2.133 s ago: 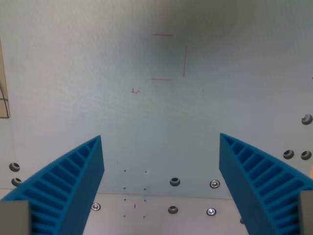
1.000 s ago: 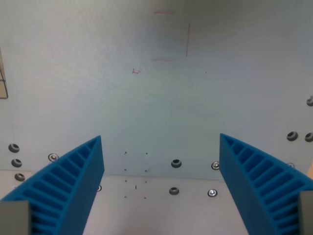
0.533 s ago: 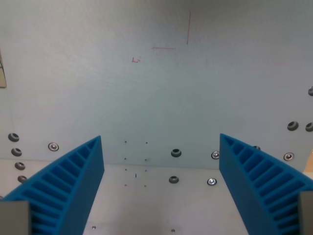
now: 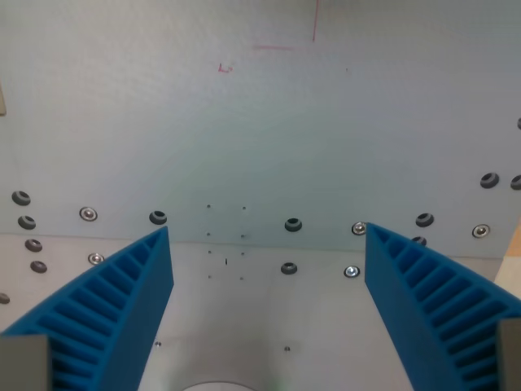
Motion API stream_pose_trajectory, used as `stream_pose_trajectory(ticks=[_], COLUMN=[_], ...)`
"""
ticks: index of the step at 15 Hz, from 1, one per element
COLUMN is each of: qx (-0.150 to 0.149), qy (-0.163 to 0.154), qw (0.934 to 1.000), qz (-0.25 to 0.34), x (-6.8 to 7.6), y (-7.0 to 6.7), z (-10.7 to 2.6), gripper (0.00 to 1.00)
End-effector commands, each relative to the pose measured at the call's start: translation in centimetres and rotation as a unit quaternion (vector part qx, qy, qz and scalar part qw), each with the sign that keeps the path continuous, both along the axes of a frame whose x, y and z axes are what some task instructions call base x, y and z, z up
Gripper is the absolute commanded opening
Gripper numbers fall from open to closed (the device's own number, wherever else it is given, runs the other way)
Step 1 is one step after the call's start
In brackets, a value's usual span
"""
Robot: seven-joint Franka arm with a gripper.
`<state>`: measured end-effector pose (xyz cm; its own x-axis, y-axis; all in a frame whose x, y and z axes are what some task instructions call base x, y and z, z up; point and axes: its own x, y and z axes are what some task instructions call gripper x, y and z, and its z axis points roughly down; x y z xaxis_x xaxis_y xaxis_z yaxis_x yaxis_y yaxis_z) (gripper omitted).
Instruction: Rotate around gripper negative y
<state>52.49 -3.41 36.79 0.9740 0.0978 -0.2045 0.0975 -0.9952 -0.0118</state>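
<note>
My gripper [image 4: 267, 314] is open, and nothing lies between its two ribbed blue fingers [image 4: 106, 318], which rise from the bottom corners of the wrist view. Below them is a pale grey-green board [image 4: 260, 138] with thin red pen marks [image 4: 281, 45] near the top edge. A white plate [image 4: 260, 326] begins at the seam under the fingers.
A row of dark bolts and silver screws [image 4: 293, 225] runs along the seam between board and plate. More bolts [image 4: 24, 220] sit at the wrist view's left and right edges. A pale rounded shape [image 4: 213, 386] shows at the bottom edge.
The whole scene has slid upward in the view: the red marks moved toward the top edge and more of the white plate and bolt row came in below. The camera tilted; the fingers kept their spacing.
</note>
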Motion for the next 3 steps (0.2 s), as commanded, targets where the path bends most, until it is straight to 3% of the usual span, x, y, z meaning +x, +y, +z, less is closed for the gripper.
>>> stream_pose_trajectory(ticks=[1, 3], qx=[-0.02, -0.021], qy=[0.126, 0.138], qw=[0.9918, 0.9902], qz=[0.0, 0.0], x=[0.96, 0.96], y=[0.03, 0.03], z=[0.8, 0.8], gripper=[1.0, 1.0])
